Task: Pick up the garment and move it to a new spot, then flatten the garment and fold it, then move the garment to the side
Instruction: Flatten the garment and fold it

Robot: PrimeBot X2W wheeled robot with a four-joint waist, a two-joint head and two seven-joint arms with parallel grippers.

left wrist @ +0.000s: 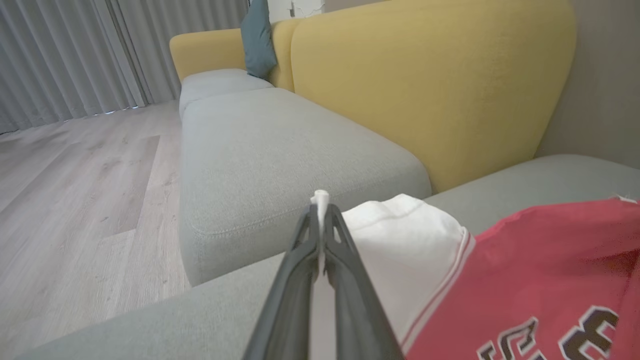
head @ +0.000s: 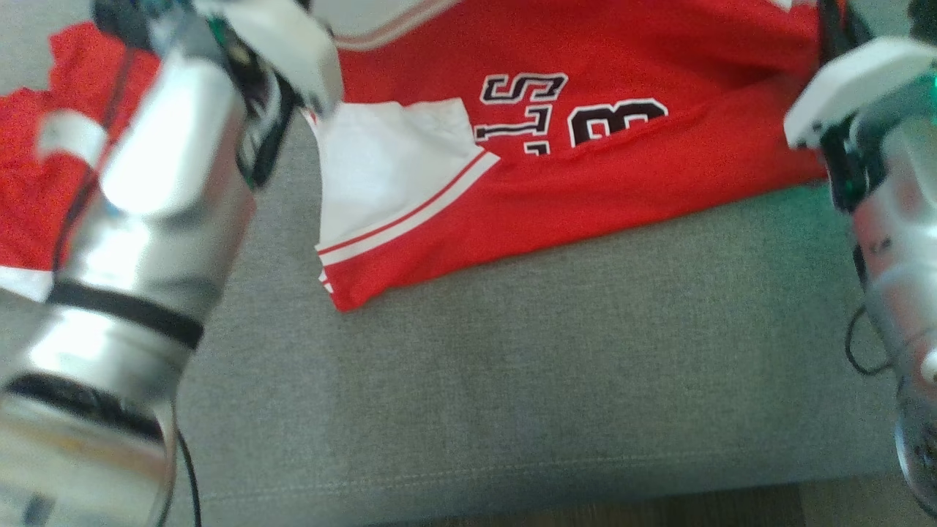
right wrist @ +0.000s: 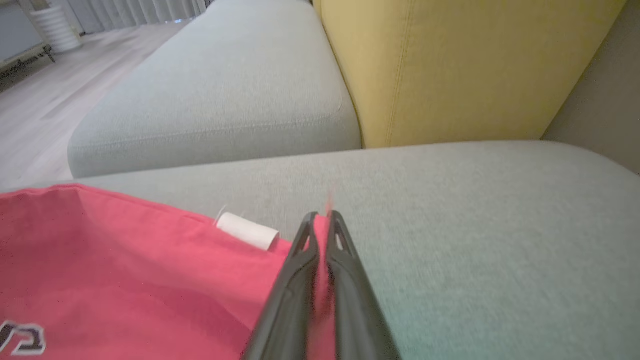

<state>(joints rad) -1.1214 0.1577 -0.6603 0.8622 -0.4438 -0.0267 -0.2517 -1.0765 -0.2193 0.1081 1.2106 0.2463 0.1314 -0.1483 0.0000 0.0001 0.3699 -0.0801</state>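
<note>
On the grey seat cushion (head: 585, 366) of the sofa, in front of its yellow backrest (left wrist: 430, 90), the red jersey (head: 600, 183) lies spread with its printed side up. The black-and-white lettering (head: 571, 110) is partly cut off by a crease. The left gripper (left wrist: 320, 212) is clamped tight on the edge of the white sleeve (left wrist: 405, 240), and a sliver of white cloth pokes out past its fingertips. The right gripper (right wrist: 324, 217) is pinched onto the red fabric at the opposite edge, with red showing in the slit between its fingers. Holding the two far ends this way looks meant to fold the held edge over the rest of the jersey. In the head view the sleeve rises toward the left gripper, so that corner seems lifted off the cushion while the body rests on it. The jersey's long axis runs across the head view from the robot's left to its right, roughly parallel to the cushion's front edge, sleeve end to the left. More red cloth (head: 29, 146) shows beyond the left forearm; it is a separate garment, lying apart from the jersey.
</note>
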